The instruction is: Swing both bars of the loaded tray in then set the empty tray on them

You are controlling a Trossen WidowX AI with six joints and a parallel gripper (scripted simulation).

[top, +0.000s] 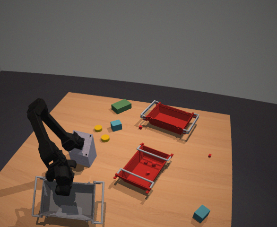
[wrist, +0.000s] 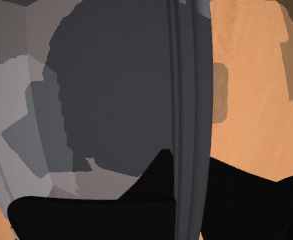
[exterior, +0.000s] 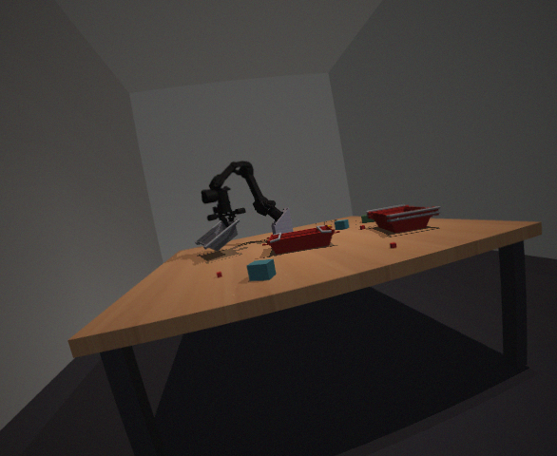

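My gripper (exterior: 228, 221) (wrist: 174, 156) is shut on one long wall of the empty grey tray (top: 93, 202) (exterior: 220, 237) (wrist: 190, 75), one finger inside it. The grey tray hangs tilted, gripped side higher, just above the table; its bars are out over its ends. In the top view the wrist hides my fingertips. The loaded red tray (top: 134, 181) (exterior: 303, 241) stands mid-table with small red blocks (top: 147, 173) inside. Its near bar (top: 136, 176) and far bar (top: 153, 155) both lie in across its top.
Another red tray (top: 165, 126) (exterior: 404, 223) stands at the back, bars outward. A pale mount (top: 90, 156) stands behind the grey tray. Cyan blocks (top: 201, 213) (top: 116, 125), a green block (top: 121, 106), yellow discs (top: 98, 128) (top: 105, 138) and loose red blocks (top: 209, 155) (top: 140, 126) lie around.
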